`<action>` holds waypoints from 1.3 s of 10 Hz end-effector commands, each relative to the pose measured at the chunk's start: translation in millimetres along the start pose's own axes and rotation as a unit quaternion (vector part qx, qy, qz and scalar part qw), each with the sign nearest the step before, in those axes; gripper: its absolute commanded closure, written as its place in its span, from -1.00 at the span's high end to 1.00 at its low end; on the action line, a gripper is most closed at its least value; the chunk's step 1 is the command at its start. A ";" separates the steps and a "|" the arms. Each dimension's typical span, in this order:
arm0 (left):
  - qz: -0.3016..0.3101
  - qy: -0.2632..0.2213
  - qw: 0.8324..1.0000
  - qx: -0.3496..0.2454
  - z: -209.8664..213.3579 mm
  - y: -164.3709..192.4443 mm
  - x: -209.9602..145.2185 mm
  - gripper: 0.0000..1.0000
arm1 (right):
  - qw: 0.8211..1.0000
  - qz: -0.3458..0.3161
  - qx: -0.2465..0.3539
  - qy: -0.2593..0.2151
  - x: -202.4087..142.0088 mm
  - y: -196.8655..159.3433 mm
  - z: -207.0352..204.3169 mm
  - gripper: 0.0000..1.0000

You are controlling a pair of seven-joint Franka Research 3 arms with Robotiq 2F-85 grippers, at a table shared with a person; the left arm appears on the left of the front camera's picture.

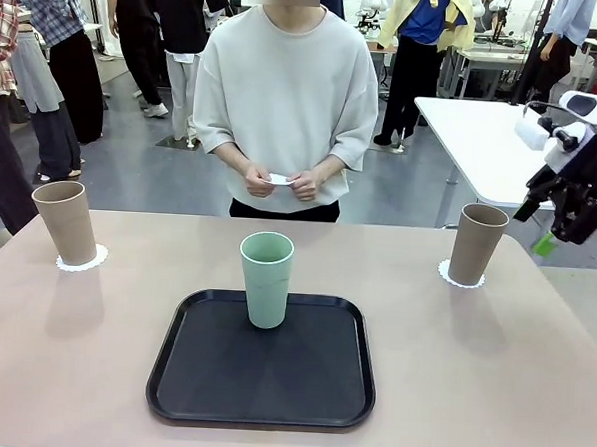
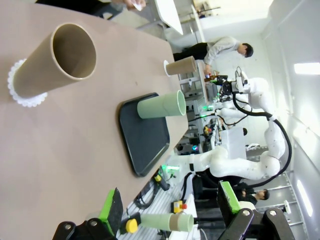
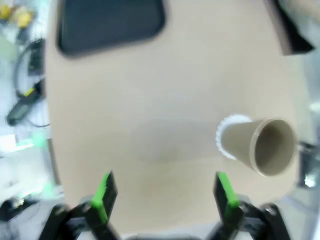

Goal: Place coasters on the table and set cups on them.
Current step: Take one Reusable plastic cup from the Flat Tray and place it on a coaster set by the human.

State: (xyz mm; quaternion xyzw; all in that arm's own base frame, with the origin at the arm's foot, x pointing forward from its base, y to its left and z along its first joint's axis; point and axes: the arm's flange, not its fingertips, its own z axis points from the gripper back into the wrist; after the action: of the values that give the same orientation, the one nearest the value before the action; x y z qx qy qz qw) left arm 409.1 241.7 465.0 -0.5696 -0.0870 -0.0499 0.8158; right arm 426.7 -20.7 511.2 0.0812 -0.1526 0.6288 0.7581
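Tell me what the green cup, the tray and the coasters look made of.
Green cup: probably matte plastic or fibre composite; dull, even surface. Tray: seemingly black plastic; faint sheen, moulded rim. Coasters: thin white paper, by their flat scalloped edges.

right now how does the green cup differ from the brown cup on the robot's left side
Colour: the green cup is pale mint; the left brown cup is matte tan.
Support: the green cup stands on the black tray; the left brown cup sits on a white coaster on the table.
Place: the green cup is central; the left brown cup is near the far left corner.
Both are upright, tapered and handleless.
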 end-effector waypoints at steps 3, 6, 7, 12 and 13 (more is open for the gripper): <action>-0.002 -0.004 1.000 -0.002 1.0 -2.1 -1.4 1.00 | 0.913 -0.316 -0.232 0.116 15.0 27.2 1.1 1.00; -0.002 -0.004 1.000 -0.002 1.0 -2.1 -1.4 1.00 | 0.916 -0.289 -0.096 0.261 35.8 46.6 4.0 1.00; -0.002 -0.004 1.000 -0.002 1.0 -2.1 -1.4 1.00 | 0.934 -0.265 -0.210 0.113 11.1 25.2 5.7 1.00; -0.002 -0.004 1.000 -0.002 1.0 -2.1 -1.4 1.00 | 0.840 -0.525 0.112 -0.075 -74.5 41.3 21.7 1.00; -0.002 -0.004 1.000 -0.002 1.0 -2.1 -1.4 1.00 | 0.822 -0.533 0.167 -0.116 -96.7 46.2 20.5 1.00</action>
State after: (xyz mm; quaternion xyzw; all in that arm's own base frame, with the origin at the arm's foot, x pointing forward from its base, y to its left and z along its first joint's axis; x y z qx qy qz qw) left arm 408.7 242.4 464.8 -0.5696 -0.0873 -0.0491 0.8158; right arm 360.0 -86.5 488.8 0.1615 -0.0699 0.2439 0.9537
